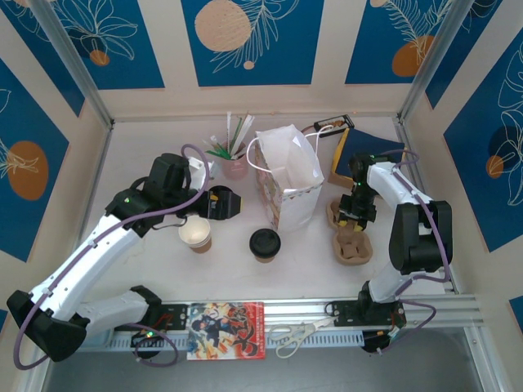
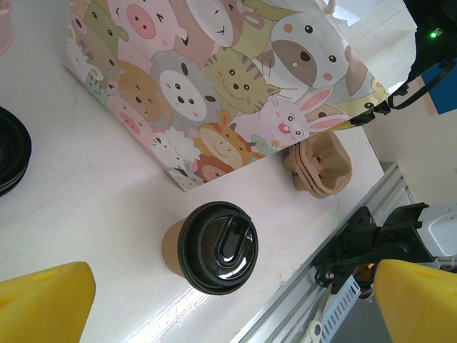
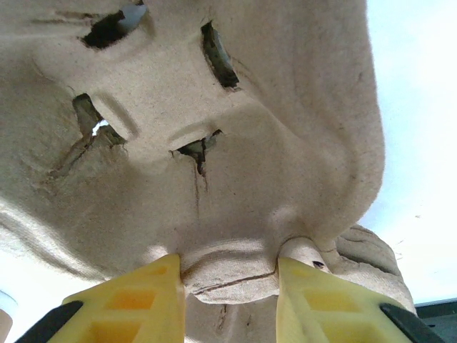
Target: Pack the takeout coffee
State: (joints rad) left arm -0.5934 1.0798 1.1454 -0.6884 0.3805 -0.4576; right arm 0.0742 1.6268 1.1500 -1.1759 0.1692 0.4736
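Note:
A stack of empty kraft-brown cups with pale insides stands left of centre on the white table. The takeout coffee, a brown cup with a black lid, stands to its right, in front of the cartoon-animal paper bag. My left gripper hovers open between the stack and the coffee, nothing between its yellow fingers. On the right, my right gripper is closing on the rim of the pulp cup carrier.
A pink cup of straws stands just left of the bag. A dark blue box lies at the back right. Black lids sit left of the bag. Scissors and a picture card lie on the front rail.

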